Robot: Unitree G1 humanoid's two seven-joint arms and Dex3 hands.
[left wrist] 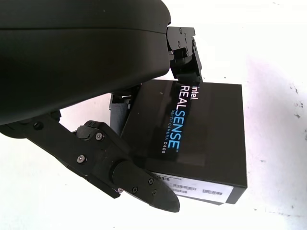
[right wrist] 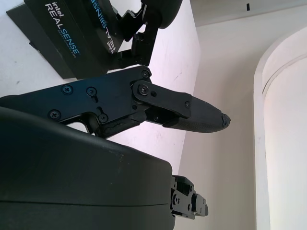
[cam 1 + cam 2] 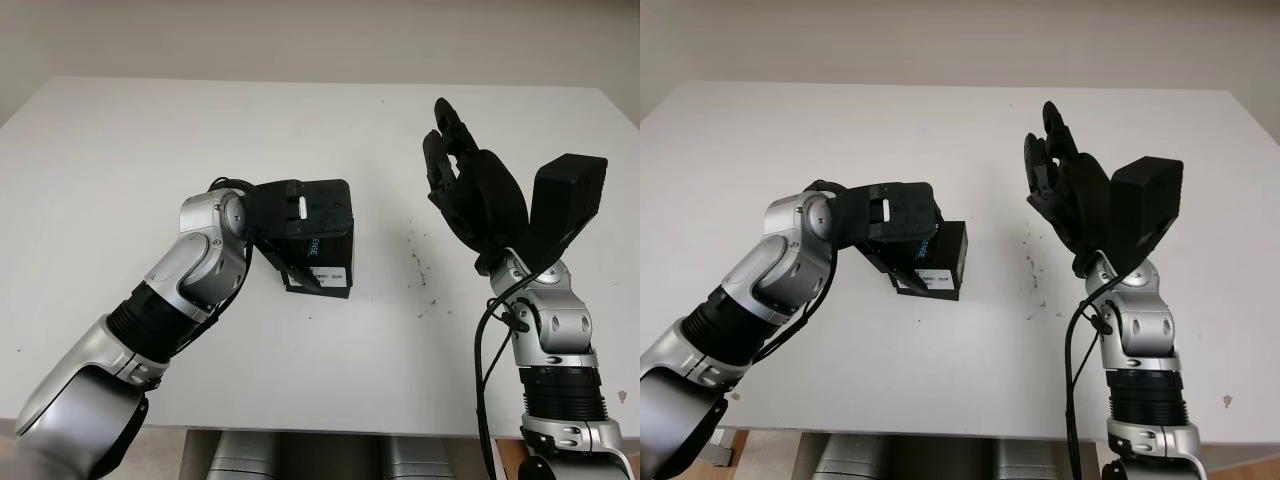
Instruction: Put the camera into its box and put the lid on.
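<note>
My left hand (image 3: 300, 215) sits over the black box (image 1: 201, 139) at the table's (image 3: 120, 150) middle, fingers curled around it: one finger (image 1: 139, 184) runs along the near labelled edge and another (image 1: 184, 52) hooks the far side, so the box is clamped between them under the palm. The lid looks already seated, lettering up, and I see no camera outside it, so I judge this step to be pressing the lid home. To do that well I'd push straight down with the palm, keep the fingers even on both sides so the box doesn't skid, then let go without lifting the lid. Well off to the side, my right hand (image 3: 470, 190) is raised above the table, open, holding nothing.
</note>
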